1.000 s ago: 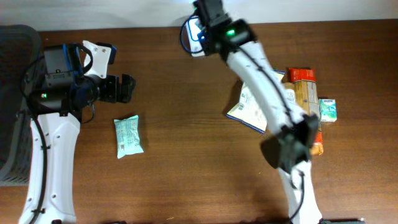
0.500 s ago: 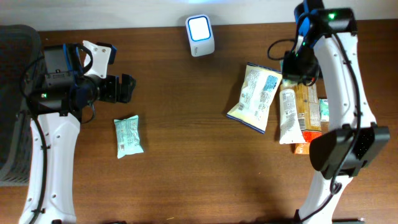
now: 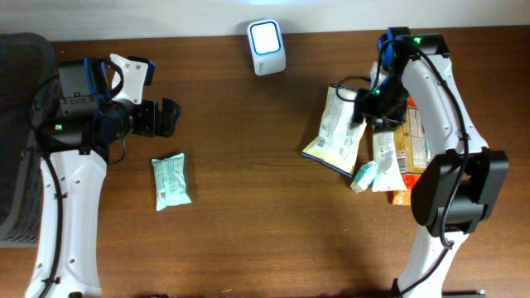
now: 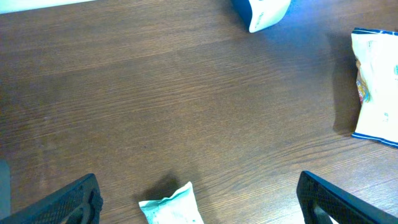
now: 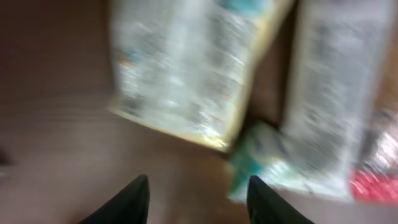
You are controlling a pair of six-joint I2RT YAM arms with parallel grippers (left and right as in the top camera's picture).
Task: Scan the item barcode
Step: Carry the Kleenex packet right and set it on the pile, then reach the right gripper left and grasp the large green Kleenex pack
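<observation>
Nearest the front edge of the brown wood-grain counter [image 3: 248, 240] lies a flat red-orange pack [image 3: 400, 198]. A little farther, at the left, a small crinkled teal pouch [image 3: 171, 180] lies alone. At the right the task's item — a small teal pack [image 3: 364, 175] — rests on the counter, touching the lower end of a long white sachet [image 3: 383, 151] and just beside a glossy white-and-yellow bag [image 3: 338, 128]. Above this group the right jaws hover, spread, nothing between them. The left jaws stand wide apart and empty, near the pouch. A dark grey basket [image 3: 12, 182] fills the left edge; its contents I cannot tell. Farthest stands the white rounded scanner [image 3: 267, 37], its window glowing pale blue.
</observation>
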